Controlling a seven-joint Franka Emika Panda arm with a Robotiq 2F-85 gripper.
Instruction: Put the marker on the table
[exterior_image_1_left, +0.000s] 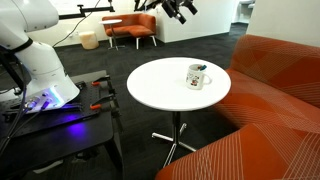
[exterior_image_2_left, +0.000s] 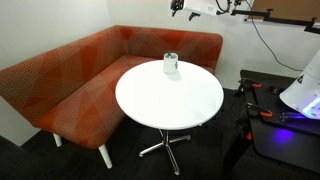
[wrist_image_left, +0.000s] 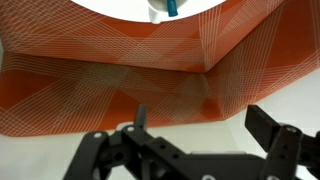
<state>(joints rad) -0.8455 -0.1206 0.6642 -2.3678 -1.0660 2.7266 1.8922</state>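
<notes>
Far to the left in an exterior view, the arm's white base sits on the black workbench, well below the gripper and off to its left. An orange armchair in the background shows just left of the gripper and lower down. The gripper itself hangs high, at the top edge of both exterior views. Its jaws stand wide apart and grip nothing — in the wrist view the two black fingers rise from the bottom of the frame with mostly the orange sofa and a pale strip low down showing between them.

Beneath the gripper, a long way down, stands the round white table on its single metal pole. A white mug stands upright on the tabletop, towards the sofa side, well below the gripper and a little to its right in that view. The marker is in the mug. The wrist view catches its teal end poking above the rim at the very top of the frame, ahead of the fingers and well apart from them. How deep it sits in the mug cannot be told — the frame cuts it off.

Furthest right, the orange sofa curves round the table, lower than the gripper and on past the mug.
</notes>
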